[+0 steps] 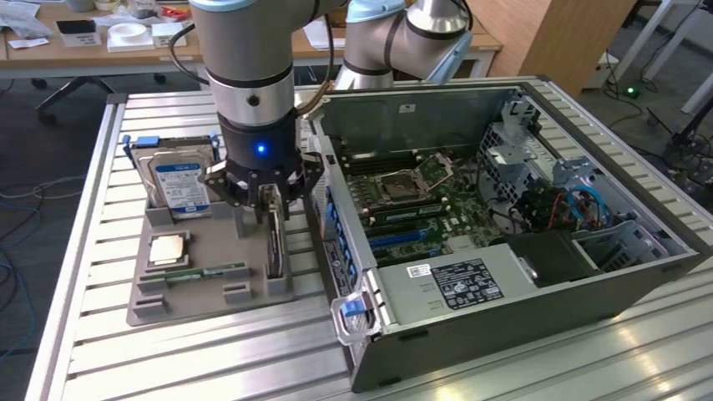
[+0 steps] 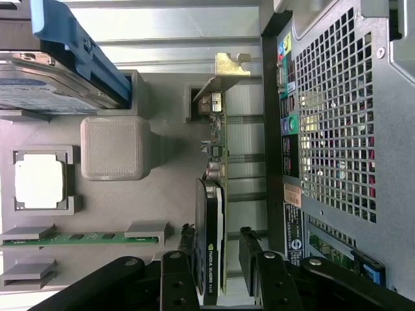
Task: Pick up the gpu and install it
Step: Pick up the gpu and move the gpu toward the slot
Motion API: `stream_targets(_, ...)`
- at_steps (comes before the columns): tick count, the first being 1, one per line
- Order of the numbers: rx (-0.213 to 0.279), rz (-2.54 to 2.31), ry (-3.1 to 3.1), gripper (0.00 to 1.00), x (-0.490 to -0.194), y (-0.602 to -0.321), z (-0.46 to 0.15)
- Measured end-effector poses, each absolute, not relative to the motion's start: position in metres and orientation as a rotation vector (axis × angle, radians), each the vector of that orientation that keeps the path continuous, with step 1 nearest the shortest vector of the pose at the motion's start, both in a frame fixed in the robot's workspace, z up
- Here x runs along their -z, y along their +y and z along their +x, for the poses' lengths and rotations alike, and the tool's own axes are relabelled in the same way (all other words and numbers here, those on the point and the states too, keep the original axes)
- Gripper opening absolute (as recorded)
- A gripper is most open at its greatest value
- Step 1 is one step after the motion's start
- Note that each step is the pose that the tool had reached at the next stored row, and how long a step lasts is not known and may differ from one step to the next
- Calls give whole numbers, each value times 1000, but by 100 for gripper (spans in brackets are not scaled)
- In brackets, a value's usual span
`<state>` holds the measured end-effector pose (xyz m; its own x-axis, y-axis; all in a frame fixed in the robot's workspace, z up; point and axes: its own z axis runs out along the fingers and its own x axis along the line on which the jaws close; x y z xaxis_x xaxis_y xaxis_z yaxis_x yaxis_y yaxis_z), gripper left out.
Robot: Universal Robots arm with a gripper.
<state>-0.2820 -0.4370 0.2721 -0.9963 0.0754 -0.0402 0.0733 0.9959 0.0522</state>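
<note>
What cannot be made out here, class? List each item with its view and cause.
Exterior view: part of the gpu, hidden by the gripper.
Wrist view: the hard drive, cut off by the picture's edge.
Wrist view: the computer case interior, mostly hidden behind its perforated panel.

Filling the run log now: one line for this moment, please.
gripper: open, astride gpu | gpu: on edge in grey tray, not lifted | computer case: open beside tray
</note>
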Motion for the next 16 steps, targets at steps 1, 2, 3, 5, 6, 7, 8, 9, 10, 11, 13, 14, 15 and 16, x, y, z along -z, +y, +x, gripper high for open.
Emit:
stream_targets(1,-79,115,3096,42,-272,-437,-281)
stream_targets(2,-79,116,3096,42,-272,-437,-281)
stream_targets(3,-79,116,3096,42,-272,-437,-281)
stream_targets(5,-79,116,3096,42,-270,-437,-280)
stream_targets(6,-79,116,3096,42,-269,-437,-280)
stream_targets(7,-78,116,3096,42,-268,-437,-280)
stream_targets(8,-78,116,3096,42,-266,-437,-279)
stream_targets(9,-78,116,3096,42,-264,-437,-279)
stream_targets(10,-78,116,3096,42,-262,-437,-279)
stream_targets(11,-79,116,3096,42,-261,-437,-279)
stream_targets(13,-79,116,3096,42,-258,-437,-279)
stream_targets(14,-78,116,3096,42,-257,-437,-279)
stream_targets(15,-78,116,3097,42,-257,-437,-279)
stream_targets(16,-78,116,3097,42,-257,-437,-279)
